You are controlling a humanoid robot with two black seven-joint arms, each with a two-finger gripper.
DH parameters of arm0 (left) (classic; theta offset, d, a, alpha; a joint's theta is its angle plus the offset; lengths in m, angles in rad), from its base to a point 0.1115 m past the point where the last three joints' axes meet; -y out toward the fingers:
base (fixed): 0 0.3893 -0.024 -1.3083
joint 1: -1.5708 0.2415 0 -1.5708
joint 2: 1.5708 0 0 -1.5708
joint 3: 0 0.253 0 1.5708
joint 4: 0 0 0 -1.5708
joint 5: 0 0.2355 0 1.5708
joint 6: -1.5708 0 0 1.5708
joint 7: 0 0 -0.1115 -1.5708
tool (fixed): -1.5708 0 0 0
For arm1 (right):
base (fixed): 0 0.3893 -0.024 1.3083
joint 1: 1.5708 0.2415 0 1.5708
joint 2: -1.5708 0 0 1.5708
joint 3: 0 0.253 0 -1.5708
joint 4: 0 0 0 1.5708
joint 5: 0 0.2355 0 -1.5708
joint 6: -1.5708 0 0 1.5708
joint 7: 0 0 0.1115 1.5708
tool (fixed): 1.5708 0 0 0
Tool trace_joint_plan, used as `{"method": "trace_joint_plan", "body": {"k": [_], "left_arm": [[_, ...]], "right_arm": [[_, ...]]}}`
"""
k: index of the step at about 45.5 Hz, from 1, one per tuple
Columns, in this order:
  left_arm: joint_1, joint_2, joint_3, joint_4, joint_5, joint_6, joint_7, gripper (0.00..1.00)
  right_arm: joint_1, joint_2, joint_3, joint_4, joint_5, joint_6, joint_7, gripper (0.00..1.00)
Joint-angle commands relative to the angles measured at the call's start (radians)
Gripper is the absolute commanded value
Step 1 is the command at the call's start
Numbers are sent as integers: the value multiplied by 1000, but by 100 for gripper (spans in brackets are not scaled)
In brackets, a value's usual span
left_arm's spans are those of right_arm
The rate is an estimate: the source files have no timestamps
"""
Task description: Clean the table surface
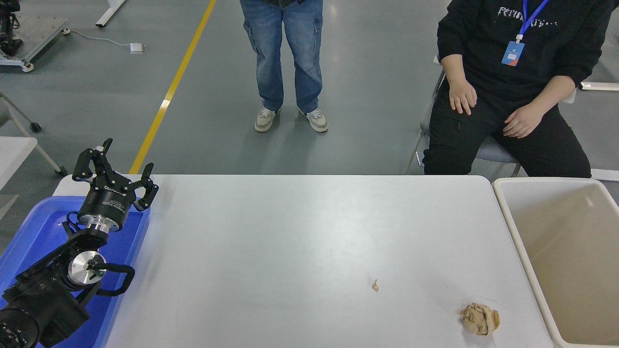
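The white table surface (290, 232) fills the middle of the head view. On it lie a crumpled tan paper ball (479, 318) near the front right and a small tan scrap (375, 286) left of the ball. My left gripper (113, 166) is parked at the lower left above the blue tray, fingers spread open and holding nothing. My right arm and gripper are out of view.
A blue plastic tray (29, 232) sits under the left arm at the table's left end. A beige rectangular bin (566, 261) stands at the right end. One person stands beyond the far edge (285, 58); another sits at the far right (508, 87).
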Motion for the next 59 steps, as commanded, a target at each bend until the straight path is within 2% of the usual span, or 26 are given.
{"method": "trace_joint_plan", "body": {"k": [1, 10, 22, 44, 59], "left_arm": [[0, 1, 0, 0, 0, 0, 0, 100], [0, 0, 0, 0, 0, -1, 0, 100], [0, 0, 0, 0, 0, 0, 0, 100], [0, 0, 0, 0, 0, 0, 0, 100], [0, 1, 0, 0, 0, 0, 0, 100]], "right_arm": [[-64, 13, 57, -5, 5, -77, -151, 0], [-197, 103, 109, -7, 5, -176, -184, 0], [-302, 215, 177, -7, 5, -252, -213, 0], [-385, 338, 205, 2, 5, -278, -206, 0], [-383, 356, 191, 2, 5, -278, -206, 0]]}}
